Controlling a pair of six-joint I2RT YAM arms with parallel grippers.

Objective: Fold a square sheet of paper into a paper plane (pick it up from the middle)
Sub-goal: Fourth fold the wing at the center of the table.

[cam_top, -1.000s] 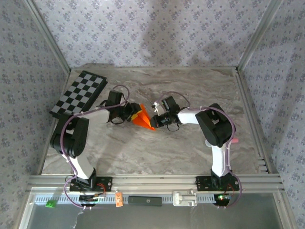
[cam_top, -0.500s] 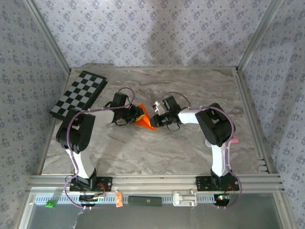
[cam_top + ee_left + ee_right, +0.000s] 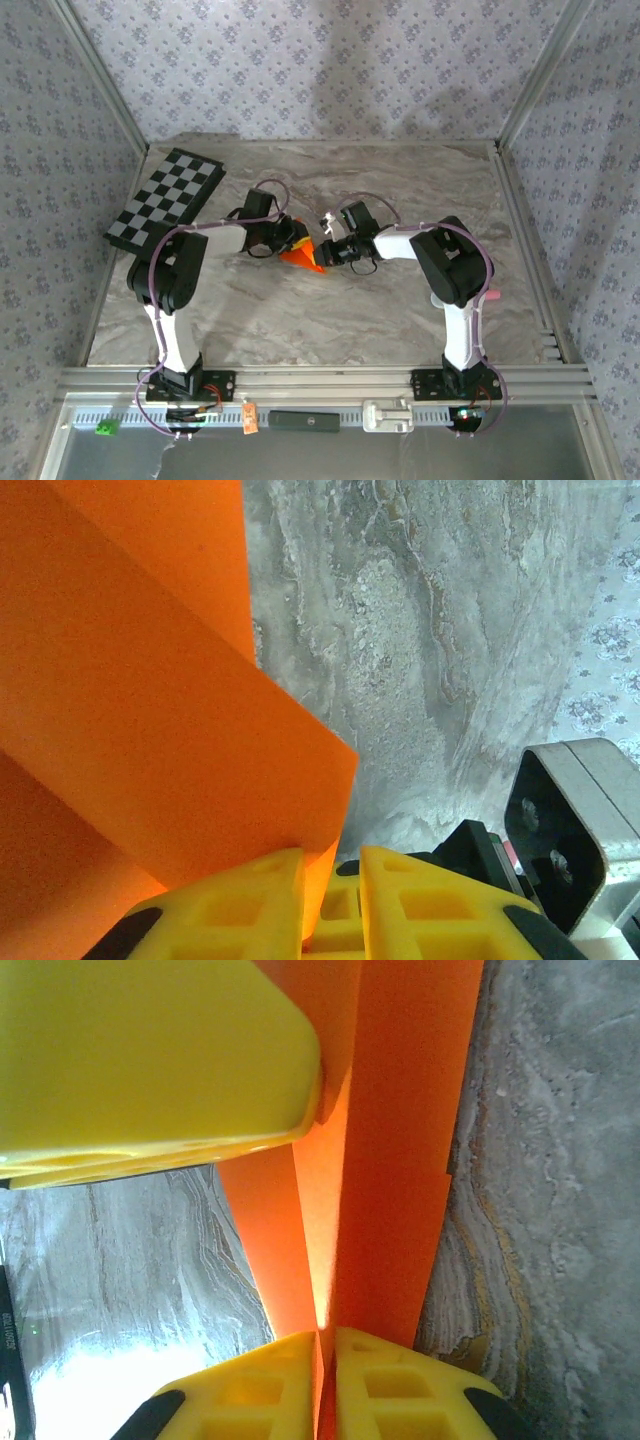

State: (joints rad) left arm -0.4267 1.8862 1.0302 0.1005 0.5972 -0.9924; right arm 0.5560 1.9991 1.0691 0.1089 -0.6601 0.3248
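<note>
Gripping paper plane (image 3: 303,256) with right jaws; left jaws slightly open at it.

Top view looks down from behind; wrist views closely share the paper (image 3: 400,1110).

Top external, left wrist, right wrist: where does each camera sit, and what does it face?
Top external: above and behind the arms, looking down at the table; both arms reach the orange paper.
Left wrist: on that arm, facing along the left fingers, slightly open at the paper.
Right wrist: likewise, right fingers shut on it.
All share the paper.
</note>
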